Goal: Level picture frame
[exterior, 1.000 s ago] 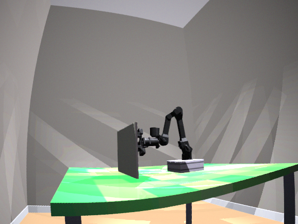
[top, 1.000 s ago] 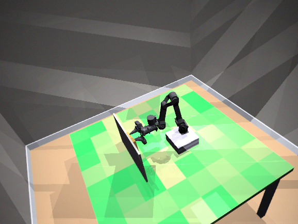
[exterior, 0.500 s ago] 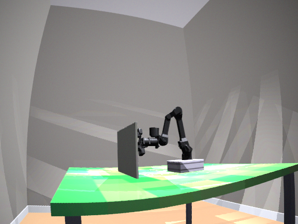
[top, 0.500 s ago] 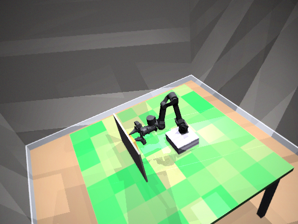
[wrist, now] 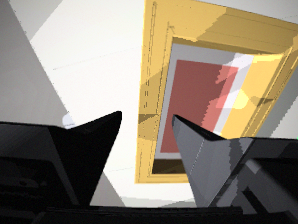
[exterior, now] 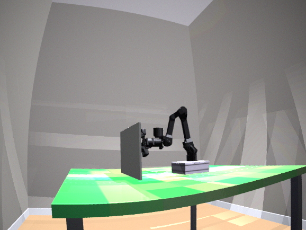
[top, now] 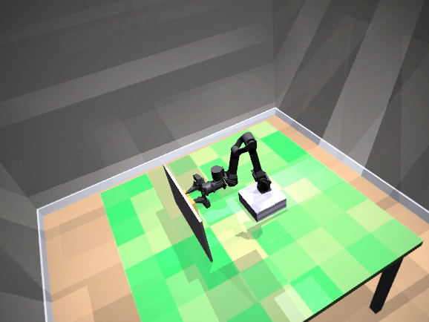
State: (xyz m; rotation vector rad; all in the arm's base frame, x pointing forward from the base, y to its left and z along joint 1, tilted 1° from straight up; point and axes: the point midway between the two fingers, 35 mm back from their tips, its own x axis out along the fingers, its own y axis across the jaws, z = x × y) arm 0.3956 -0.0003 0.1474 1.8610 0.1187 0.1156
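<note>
- Presently your pincer [top: 191,196] [exterior: 144,142] [wrist: 147,116] is spread open, grasping nothing.
- You find the picture frame [top: 193,203] [wrist: 150,75] on the arm-facing side of the upright panel [top: 183,204] [exterior: 131,151] [wrist: 100,85]; the exterior view hides it.
- You seem to be lining up for a lift: one border shows between the fingertips, though you can't tell whether they touch it.
- Next, judge the high side, which these slanted views leave unclear, then support the frame, raise it slightly, shift one notch that way, release and check.

Frame's far corner [wrist: 294,31] cut off.
</note>
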